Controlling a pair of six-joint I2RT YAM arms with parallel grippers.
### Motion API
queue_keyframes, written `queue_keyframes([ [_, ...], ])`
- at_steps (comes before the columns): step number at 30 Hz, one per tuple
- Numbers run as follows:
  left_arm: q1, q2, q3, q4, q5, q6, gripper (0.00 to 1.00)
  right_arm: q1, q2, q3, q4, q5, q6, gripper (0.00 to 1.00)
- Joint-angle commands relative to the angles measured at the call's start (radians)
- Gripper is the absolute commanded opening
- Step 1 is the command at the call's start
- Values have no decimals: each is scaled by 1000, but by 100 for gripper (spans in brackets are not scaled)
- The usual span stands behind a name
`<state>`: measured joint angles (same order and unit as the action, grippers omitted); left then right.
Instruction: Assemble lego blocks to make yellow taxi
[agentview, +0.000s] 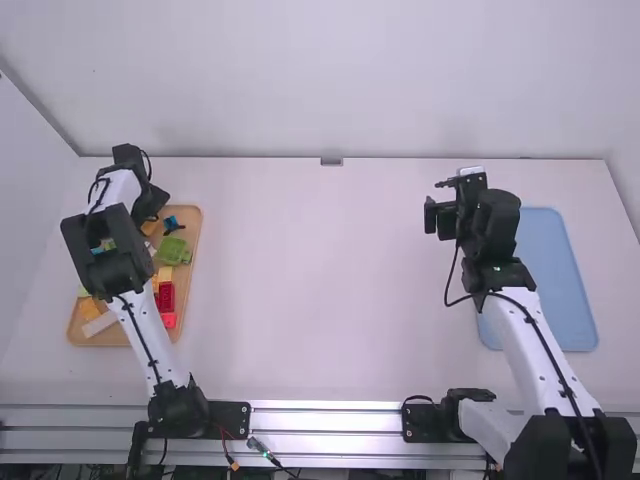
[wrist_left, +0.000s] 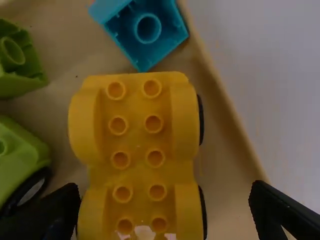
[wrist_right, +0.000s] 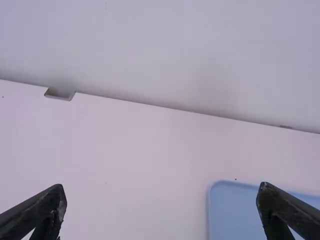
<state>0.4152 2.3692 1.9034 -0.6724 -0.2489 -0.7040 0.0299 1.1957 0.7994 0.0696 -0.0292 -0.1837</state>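
My left gripper is over the far end of the wooden tray at the table's left. In the left wrist view, my left gripper stands open above a yellow wheeled car base, one finger on each side of it, the tray beneath. Whether the fingers touch it I cannot tell. The base has studs on top and dark wheels at its sides. My right gripper is raised near the blue tray; in the right wrist view the same right gripper is open with nothing between its fingers.
Around the car base lie a blue block, a green block and a green wheeled piece. Nearer the camera, the wooden tray holds red, yellow and green blocks, partly under the left arm.
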Motion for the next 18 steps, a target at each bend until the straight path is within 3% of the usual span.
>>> queue_keyframes([
  [1, 4, -2, -31, 5, -24, 46, 91, 4, 8, 37, 3, -1, 4, 99],
  [18, 4, -1, -59, 16, -27, 40, 85, 4, 8, 37, -3, -61, 3, 99],
])
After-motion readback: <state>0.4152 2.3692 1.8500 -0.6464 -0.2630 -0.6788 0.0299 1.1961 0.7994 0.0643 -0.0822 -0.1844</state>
